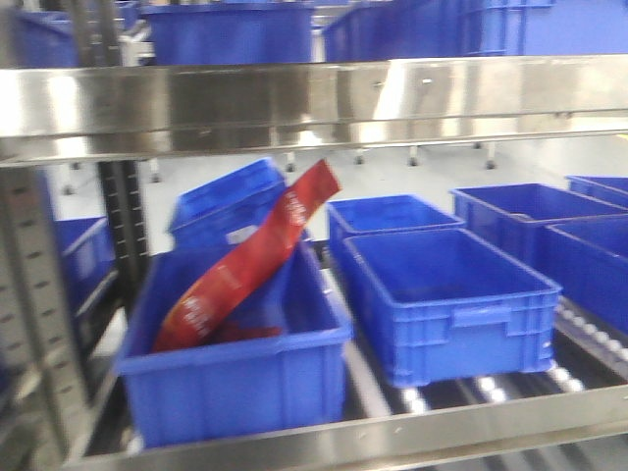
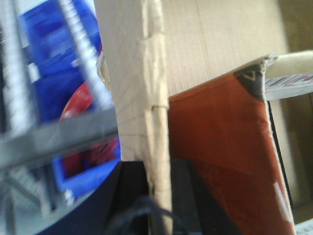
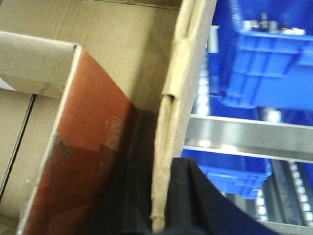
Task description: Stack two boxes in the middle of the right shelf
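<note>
Our left gripper [image 2: 159, 196] and right gripper [image 3: 161, 196], two in all, each pinch one box [image 2: 210, 44] wall, fingers closed on it. One red carton [image 2: 220, 147] stands inside.

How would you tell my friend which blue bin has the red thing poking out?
Find the wide shiny shelf lip across the top of the front view. On the tier below it sit several blue bins; take the nearest bin, front left. Only it has a long red packet leaning out, while the neighbour bin on its right looks empty.
</note>
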